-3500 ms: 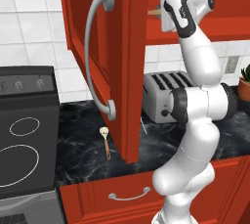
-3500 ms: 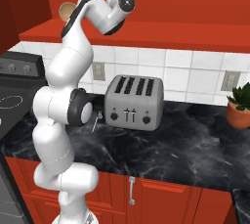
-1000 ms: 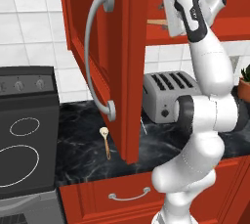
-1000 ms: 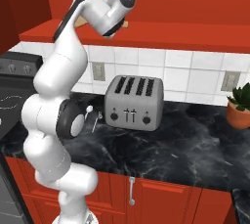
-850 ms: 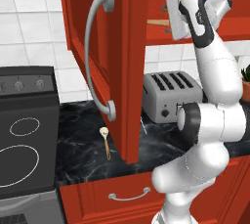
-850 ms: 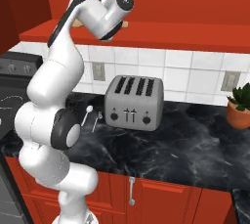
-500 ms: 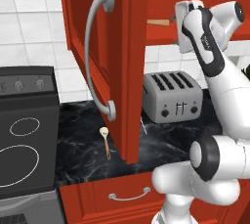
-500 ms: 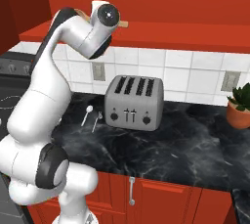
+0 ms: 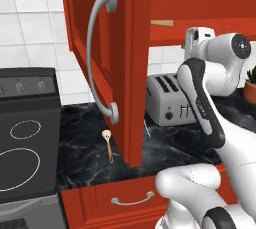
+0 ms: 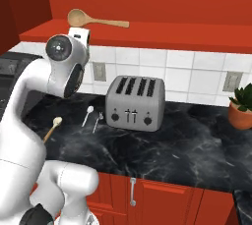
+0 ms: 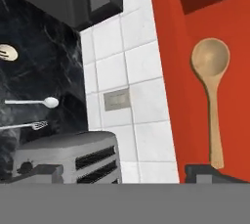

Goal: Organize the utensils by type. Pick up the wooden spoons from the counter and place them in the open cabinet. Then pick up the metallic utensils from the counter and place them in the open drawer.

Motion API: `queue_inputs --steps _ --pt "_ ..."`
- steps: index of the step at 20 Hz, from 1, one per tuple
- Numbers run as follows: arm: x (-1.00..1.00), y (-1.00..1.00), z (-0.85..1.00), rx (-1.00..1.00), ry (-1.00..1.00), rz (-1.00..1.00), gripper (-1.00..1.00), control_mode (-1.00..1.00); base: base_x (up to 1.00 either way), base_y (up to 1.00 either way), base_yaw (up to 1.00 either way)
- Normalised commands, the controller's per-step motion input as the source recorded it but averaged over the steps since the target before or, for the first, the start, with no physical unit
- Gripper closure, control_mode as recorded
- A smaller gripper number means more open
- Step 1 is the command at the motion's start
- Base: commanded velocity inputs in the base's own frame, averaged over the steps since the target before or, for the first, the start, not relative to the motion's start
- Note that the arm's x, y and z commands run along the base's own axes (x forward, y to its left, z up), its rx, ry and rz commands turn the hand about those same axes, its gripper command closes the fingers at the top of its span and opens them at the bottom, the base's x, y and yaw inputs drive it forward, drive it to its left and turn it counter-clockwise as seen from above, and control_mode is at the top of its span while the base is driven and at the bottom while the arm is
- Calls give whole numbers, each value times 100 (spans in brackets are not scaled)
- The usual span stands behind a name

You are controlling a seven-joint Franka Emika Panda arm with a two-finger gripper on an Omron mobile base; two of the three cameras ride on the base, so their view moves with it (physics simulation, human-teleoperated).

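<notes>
One wooden spoon (image 10: 96, 20) lies on the floor of the open cabinet (image 9: 165, 3), bowl to the left, and it also lies ahead of the hand as wooden spoon (image 11: 212, 86). My gripper (image 11: 122, 175) is open and holds nothing, its hand (image 10: 78, 35) just below and in front of the shelf. The other wooden spoon (image 9: 107, 143) rests on the black counter (image 10: 187, 145) left of the cabinet door. A metal spoon (image 10: 87, 115) and a metal fork (image 10: 97, 121) lie side by side left of the toaster. The drawer front (image 9: 131, 199) sits under the counter edge.
A silver toaster (image 10: 135, 102) stands against the tiled wall. A potted plant (image 10: 241, 107) is at the far right. The open cabinet door (image 9: 107, 68) with its long grey handle juts out over the counter. A black stove (image 9: 25, 138) is on the left.
The arm has drawn back out of the cabinet and swung down, so the hand now sits below the shelf. The wooden spoon stays on the shelf.
</notes>
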Motion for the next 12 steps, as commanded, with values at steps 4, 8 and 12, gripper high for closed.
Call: queue_inputs --steps 4,8,12 --pt "-84 17 -27 23 23 -38 -100 -100 0 0 0" --pt "-37 24 -35 39 26 -61 -100 -100 0 0 0" --pt "1 24 -25 56 10 -78 -100 -100 0 0 0"
